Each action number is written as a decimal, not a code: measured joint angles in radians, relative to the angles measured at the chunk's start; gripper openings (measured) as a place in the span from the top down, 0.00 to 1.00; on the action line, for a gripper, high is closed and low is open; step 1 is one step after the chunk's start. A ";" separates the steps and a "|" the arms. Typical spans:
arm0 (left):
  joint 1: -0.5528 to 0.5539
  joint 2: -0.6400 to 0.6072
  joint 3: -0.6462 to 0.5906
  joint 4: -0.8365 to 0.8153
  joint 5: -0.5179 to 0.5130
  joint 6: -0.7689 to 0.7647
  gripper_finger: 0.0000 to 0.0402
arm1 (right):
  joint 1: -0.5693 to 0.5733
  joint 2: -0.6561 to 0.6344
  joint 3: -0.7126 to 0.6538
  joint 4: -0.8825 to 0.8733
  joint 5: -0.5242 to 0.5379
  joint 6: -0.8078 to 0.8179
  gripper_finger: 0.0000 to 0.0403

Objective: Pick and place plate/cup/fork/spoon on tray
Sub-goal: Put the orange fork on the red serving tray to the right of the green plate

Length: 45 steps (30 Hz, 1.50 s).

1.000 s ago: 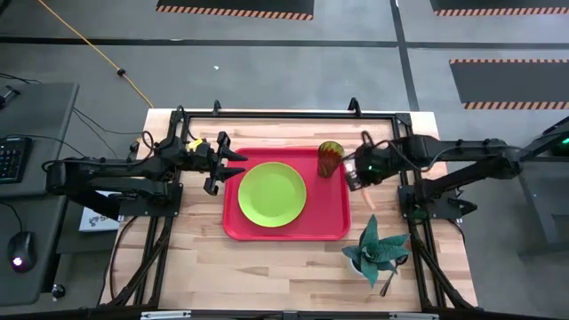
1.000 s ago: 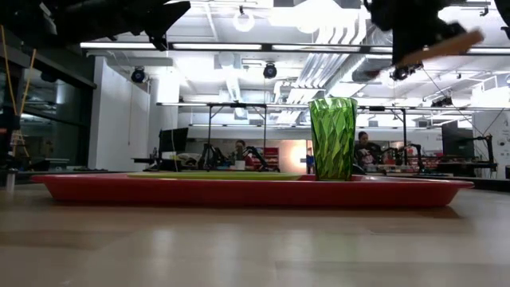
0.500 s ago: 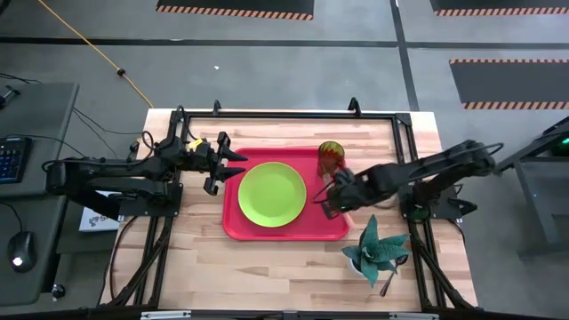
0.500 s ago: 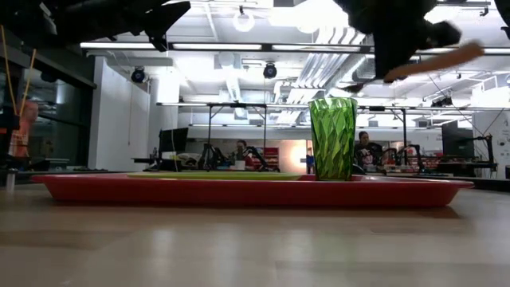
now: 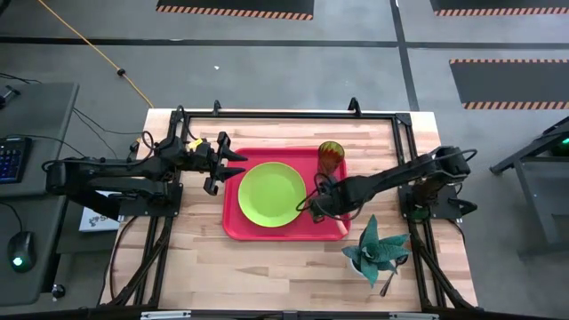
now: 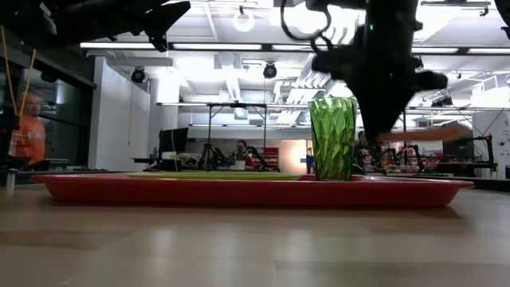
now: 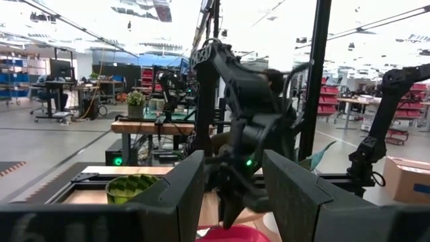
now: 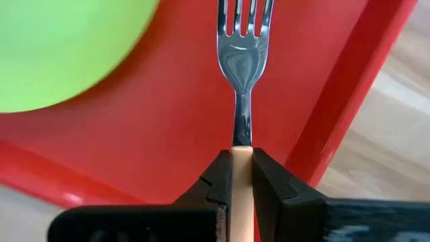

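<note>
Tray beneath right fingers pinching fork, between plate and rim.

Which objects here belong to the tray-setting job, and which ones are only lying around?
Job: tray, plate, cup, fork held by right gripper, spoon, partly hidden.

Lying around: teal plant, keyboard, mouse.

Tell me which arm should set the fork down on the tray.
Right. The right gripper is shut on the fork above the tray, beside the plate. The left gripper waits at the tray's left edge.
</note>
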 joint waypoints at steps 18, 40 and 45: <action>0.000 0.000 0.000 0.007 0.000 -0.004 0.65 | -0.093 -0.010 -0.246 0.279 -0.018 0.117 0.96; 0.000 0.000 0.000 0.008 0.000 -0.005 0.65 | -0.115 -0.009 -0.255 0.252 0.066 0.202 0.94; 0.000 0.000 0.000 0.008 0.000 -0.012 0.65 | -0.117 -0.009 -0.255 0.250 0.049 0.212 0.87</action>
